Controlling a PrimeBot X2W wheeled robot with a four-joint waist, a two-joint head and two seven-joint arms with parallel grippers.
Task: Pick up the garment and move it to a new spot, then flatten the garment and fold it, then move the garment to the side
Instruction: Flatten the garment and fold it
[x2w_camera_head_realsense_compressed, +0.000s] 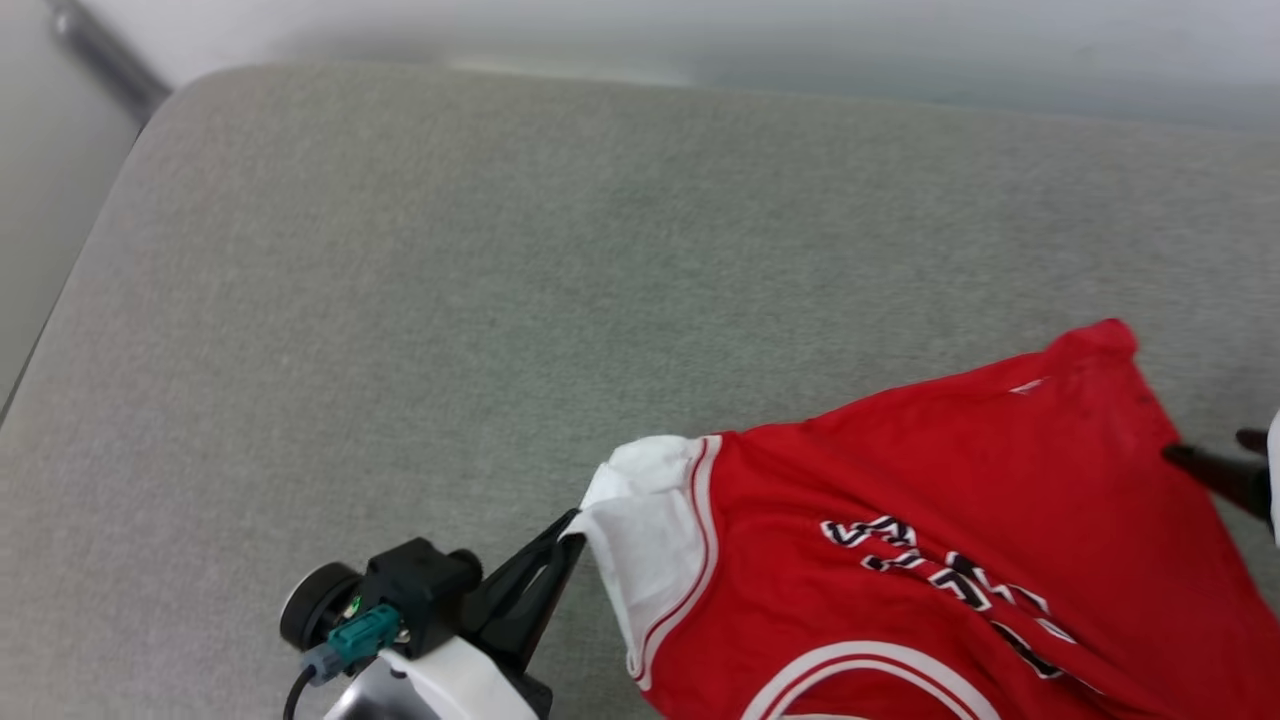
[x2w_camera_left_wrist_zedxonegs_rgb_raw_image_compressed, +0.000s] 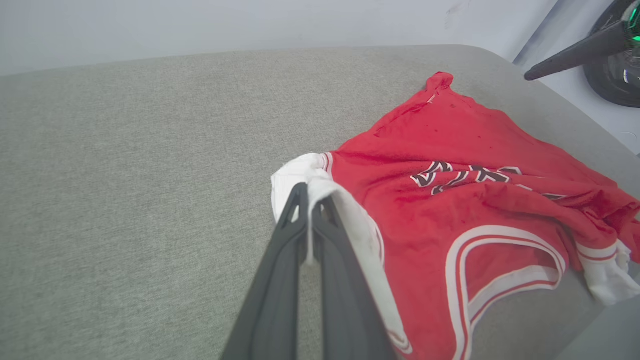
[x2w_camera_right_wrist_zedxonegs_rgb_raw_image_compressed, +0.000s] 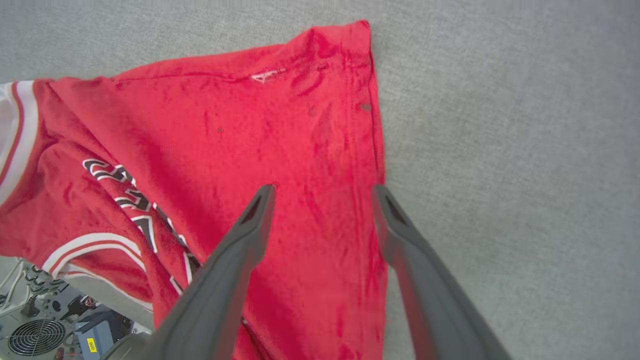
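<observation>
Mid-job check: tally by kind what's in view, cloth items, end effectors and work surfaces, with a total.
garment: 1
end effectors: 2 (left end effector, right end effector)
grey padded surface: 1
Total: 4

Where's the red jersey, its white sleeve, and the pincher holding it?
red jersey (x2w_camera_head_realsense_compressed: 960, 470): head view, middle of red front.
white sleeve (x2w_camera_head_realsense_compressed: 650, 540): head view, middle of the sleeve.
left gripper (x2w_camera_left_wrist_zedxonegs_rgb_raw_image_compressed: 311, 197): left wrist view, between its fingertips.
</observation>
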